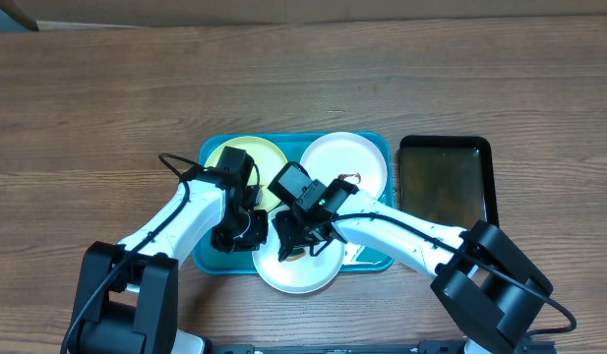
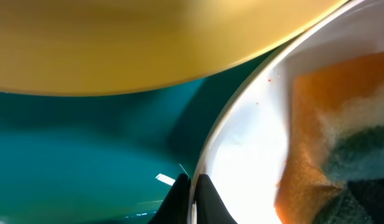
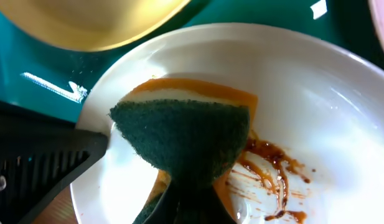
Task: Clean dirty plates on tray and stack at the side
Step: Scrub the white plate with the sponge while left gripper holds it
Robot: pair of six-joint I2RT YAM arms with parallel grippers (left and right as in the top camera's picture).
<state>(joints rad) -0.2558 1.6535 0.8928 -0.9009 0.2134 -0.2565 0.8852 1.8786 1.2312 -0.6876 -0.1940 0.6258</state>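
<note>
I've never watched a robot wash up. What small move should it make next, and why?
Probably wipe the sponge sideways over the smear: the right gripper holds it over the front plate, beside the brown streaks, and the left gripper pinches the rim.

Teal-blue rect. plastic tray; pale yellow-green round plate at 10 o'clock, white round plate at 2, brown-streaked white round plate at 6; orange sponge w/ dark green face.

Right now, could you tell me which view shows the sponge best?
Right wrist: the sponge fills the centre, on the smeared white plate. Left wrist shows a blurred part; overhead, the right tool mostly hides it.
</note>
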